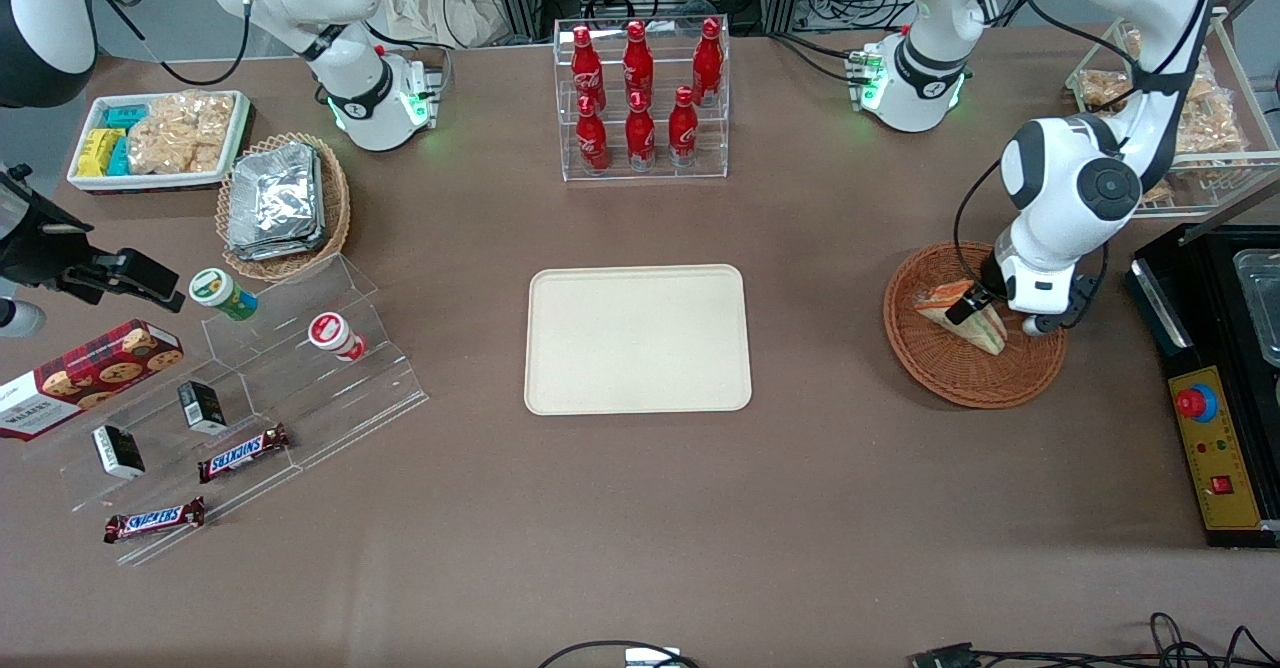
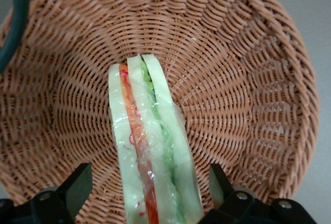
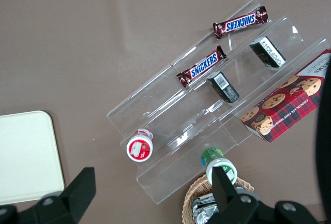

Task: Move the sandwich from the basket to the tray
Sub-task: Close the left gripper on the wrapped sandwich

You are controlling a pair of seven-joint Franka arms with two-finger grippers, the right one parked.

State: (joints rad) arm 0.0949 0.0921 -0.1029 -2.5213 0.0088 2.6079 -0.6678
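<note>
The sandwich (image 1: 985,333), a wrapped white wedge with orange, red and green layers, lies in the reddish-brown wicker basket (image 1: 950,378) toward the working arm's end of the table. My gripper (image 1: 968,305) is lowered into the basket over the sandwich. In the left wrist view the gripper (image 2: 149,180) is open. One black finger stands on each side of the sandwich (image 2: 150,146) with a gap of basket (image 2: 248,79) weave showing between each finger and the bread. The cream tray (image 1: 638,340) lies bare at the table's middle, and its corner (image 3: 26,154) shows in the right wrist view.
A black control box with a red button (image 1: 1215,428) stands beside the basket at the table's end. A wire rack of snack bags (image 1: 1180,118) is farther from the front camera. A cola bottle rack (image 1: 640,98) stands farther back than the tray. Acrylic steps with snacks (image 1: 250,388) lie toward the parked arm's end.
</note>
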